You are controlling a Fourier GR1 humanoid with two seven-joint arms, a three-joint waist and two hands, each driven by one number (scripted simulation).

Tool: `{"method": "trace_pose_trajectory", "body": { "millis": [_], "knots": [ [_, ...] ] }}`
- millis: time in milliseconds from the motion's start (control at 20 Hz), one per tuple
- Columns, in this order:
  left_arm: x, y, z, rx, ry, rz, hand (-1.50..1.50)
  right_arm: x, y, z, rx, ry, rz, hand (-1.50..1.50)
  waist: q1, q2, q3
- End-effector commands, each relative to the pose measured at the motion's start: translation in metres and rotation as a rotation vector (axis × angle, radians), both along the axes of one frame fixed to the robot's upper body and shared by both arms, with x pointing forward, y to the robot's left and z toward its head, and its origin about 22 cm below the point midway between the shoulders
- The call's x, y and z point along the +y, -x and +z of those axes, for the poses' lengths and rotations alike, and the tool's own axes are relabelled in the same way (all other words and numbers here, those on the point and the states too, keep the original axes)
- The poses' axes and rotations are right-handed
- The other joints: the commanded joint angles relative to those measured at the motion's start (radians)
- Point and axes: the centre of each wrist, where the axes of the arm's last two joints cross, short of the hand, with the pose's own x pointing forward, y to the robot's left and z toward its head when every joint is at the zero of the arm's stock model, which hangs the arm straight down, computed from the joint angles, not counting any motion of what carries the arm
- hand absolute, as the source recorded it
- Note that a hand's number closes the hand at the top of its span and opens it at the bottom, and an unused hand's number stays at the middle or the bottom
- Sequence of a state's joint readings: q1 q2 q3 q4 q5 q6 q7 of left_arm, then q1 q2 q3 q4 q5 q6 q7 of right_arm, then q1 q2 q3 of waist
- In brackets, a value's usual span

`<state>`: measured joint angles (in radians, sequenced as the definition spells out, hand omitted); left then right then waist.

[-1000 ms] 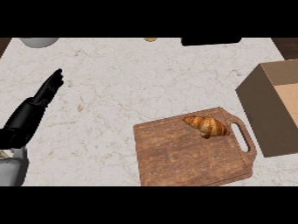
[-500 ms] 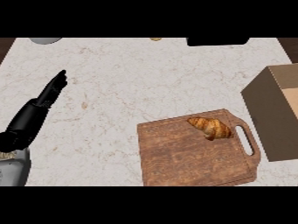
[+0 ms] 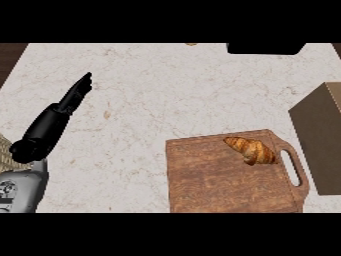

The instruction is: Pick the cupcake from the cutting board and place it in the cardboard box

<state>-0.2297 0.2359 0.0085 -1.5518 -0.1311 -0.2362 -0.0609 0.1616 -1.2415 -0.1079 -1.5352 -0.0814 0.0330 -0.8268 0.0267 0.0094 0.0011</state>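
Everything on the worktop [image 3: 173, 85] is seen a bit further right and lower than half a second ago, so less of the box [image 3: 326, 137] is shown at the right edge. Only the left hand [image 3: 58, 115] is seen, at the left side, with its fingers held out straight and flat, and nothing is held in it. No cupcake is seen; a golden croissant [image 3: 252, 150] is lying on the board [image 3: 232, 180], near its top right corner, beside the handle hole. The board is set just beside the brown box. The hand is well apart from the board. A dark thing [image 3: 265, 48] is seen at the top edge.
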Motion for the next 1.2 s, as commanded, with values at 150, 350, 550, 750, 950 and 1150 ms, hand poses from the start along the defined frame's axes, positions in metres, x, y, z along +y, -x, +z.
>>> {"method": "trace_pose_trajectory", "body": {
  "millis": [150,350,550,750,950,1150],
  "knots": [
    [-0.016,-0.008,0.004,-0.020,0.004,-0.040,0.00,-0.033,-0.019,0.018,0.220,0.253,-0.057,1.50,0.044,0.009,0.001],
    [-0.008,-0.012,-0.007,-0.025,-0.022,-0.028,0.00,-0.045,-0.029,-0.009,0.286,0.326,-0.016,1.50,0.051,0.012,0.001],
    [-0.017,-0.013,-0.006,-0.007,-0.001,-0.050,0.00,-0.061,-0.034,-0.029,0.370,0.431,-0.045,1.50,0.052,0.010,0.002],
    [-0.031,-0.013,0.006,-0.027,-0.001,-0.066,0.00,-0.061,-0.048,-0.033,0.428,0.419,0.110,-1.50,0.060,0.011,0.004],
    [-0.001,-0.008,-0.003,-0.013,-0.019,-0.050,0.00,-0.057,-0.061,-0.033,0.354,0.222,0.200,-1.50,0.049,0.010,0.003],
    [-0.011,-0.006,-0.004,-0.006,-0.003,-0.024,0.00,-0.031,-0.068,-0.076,0.375,-0.217,0.259,-1.50,0.032,0.004,0.004]
  ]
}}
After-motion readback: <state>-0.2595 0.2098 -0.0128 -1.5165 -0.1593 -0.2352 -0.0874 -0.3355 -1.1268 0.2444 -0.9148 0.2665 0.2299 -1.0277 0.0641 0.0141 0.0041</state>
